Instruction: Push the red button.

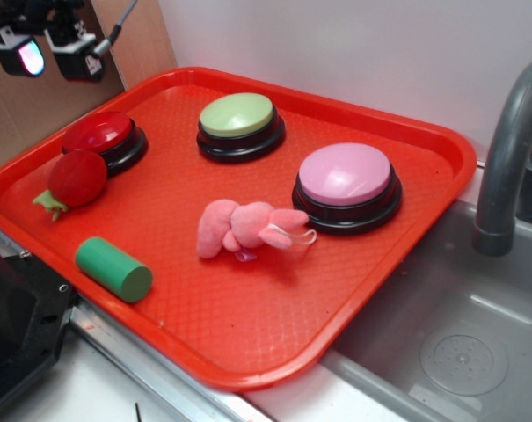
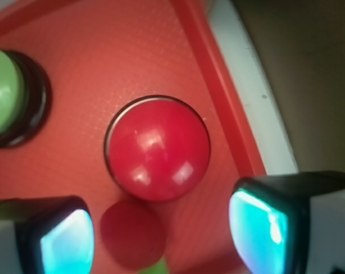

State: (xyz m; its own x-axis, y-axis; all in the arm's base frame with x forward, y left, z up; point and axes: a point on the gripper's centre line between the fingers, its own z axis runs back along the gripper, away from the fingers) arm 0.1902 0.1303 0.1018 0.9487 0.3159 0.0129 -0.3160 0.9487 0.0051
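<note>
The red button (image 1: 100,134) is a glossy red dome on a black ring at the tray's far left; in the wrist view the button (image 2: 158,147) lies below the camera, just ahead of the fingers. My gripper (image 1: 53,51) hangs high above the tray's far-left corner, well above the button. It is open and empty (image 2: 161,240), its two black fingers with glowing cyan pads spread wide apart.
A red plush strawberry (image 1: 75,178) touches the button's near side. A green button (image 1: 239,123) and a pink button (image 1: 346,185) stand further right on the red tray (image 1: 248,334). A pink plush toy (image 1: 244,227) and a green cylinder (image 1: 113,269) lie nearer. A sink and faucet (image 1: 512,158) are right.
</note>
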